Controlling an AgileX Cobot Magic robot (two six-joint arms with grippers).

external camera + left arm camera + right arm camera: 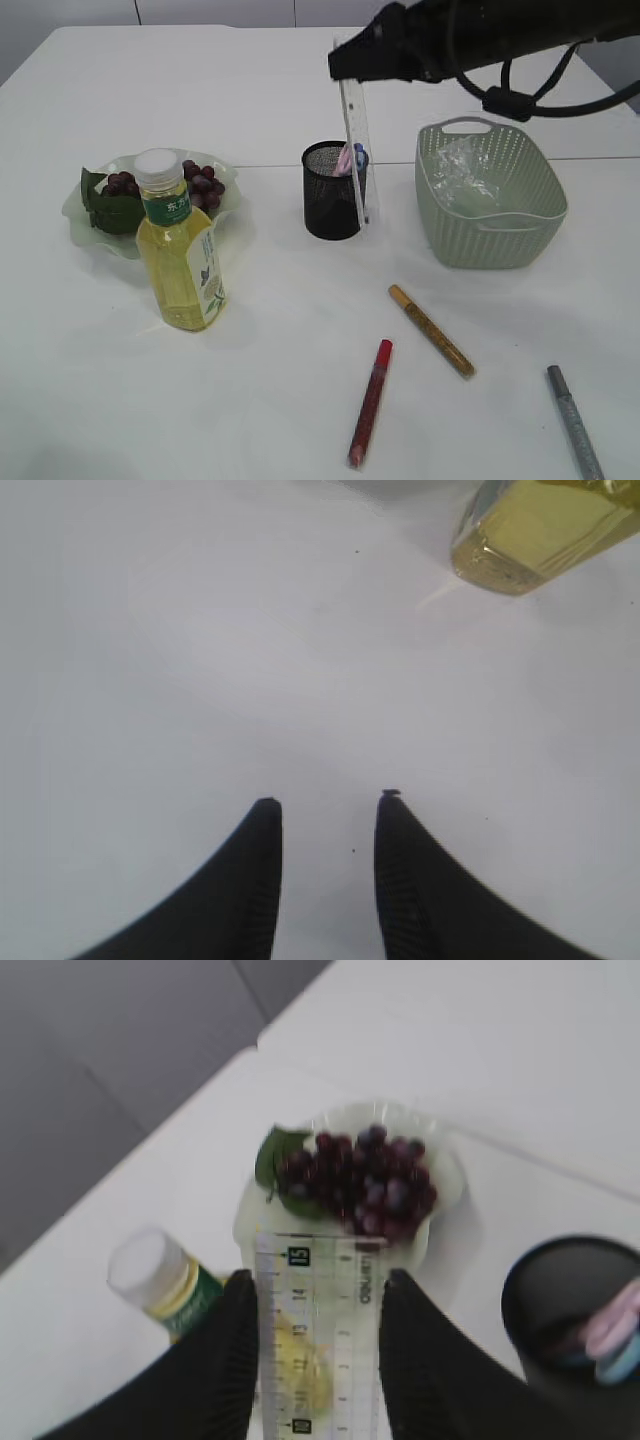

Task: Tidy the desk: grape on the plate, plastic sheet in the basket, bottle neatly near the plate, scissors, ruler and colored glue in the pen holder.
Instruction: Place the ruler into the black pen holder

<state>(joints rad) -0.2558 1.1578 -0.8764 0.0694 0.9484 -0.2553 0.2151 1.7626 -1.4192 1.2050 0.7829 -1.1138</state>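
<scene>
Three glue pens lie nearest the exterior camera on the tabletop [280, 400]: red glue pen [370, 403], gold glue pen [431, 330], silver glue pen [575, 422]. All loose, well apart from the pen holder [330, 195].

Step in hand, by my reading: ruler into the pen holder. Right hand [318, 1295] grips the clear ruler [354, 150] between its fingers, closed on it. Ruler hangs nearly upright, lower end in front of the holder's right side; it is not inside. Scissors [350, 158] already stand in the holder.

Done, judging by layout: grapes [165, 185] on plate [85, 225], plastic sheet [460, 170] in basket [490, 205], bottle [178, 245] upright just beside the plate.

Next move calls for centring the ruler tip over the holder mouth, lowering, then releasing. Glue pens remain.

Right arm reaches in from upper right, wrist pitched down. Left hand [328, 805] hovers well above bare tabletop, partly open, empty, near the bottle base.
</scene>
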